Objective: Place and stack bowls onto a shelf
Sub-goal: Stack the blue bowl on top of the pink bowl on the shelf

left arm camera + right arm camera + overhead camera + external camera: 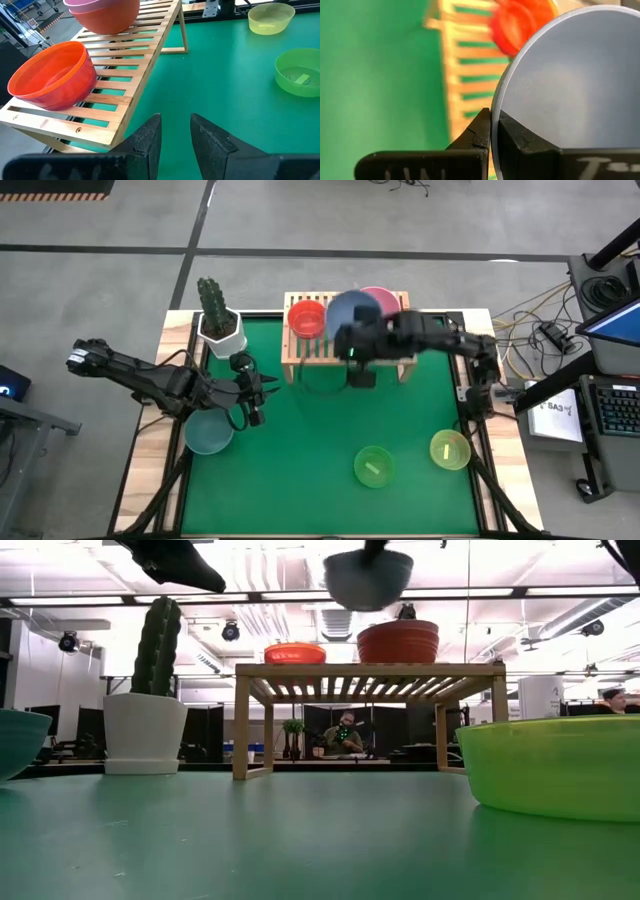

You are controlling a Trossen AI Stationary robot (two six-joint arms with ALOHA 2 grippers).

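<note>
My right gripper is shut on a blue bowl, which it holds in the air above the light-wood shelf; the low view shows the blue bowl well over the slatted top. On the shelf stand a red bowl and a pink bowl nested in a red one. My left gripper is open and hovers over the green mat in front of the shelf's left end, next to a teal bowl. A green bowl and a yellow-green bowl rest on the mat. My right gripper pinches the blue bowl's rim between its two fingers, one finger on the outside of the wall and one inside the bowl. The bowl is lifted clear above the shelf, between the red bowl and the pink-and-red stack.
A white pot with a green cactus stands at the far left corner, beside the shelf. The mat's middle lies bare between the arms. In the low view the green bowl stands close to the camera.
</note>
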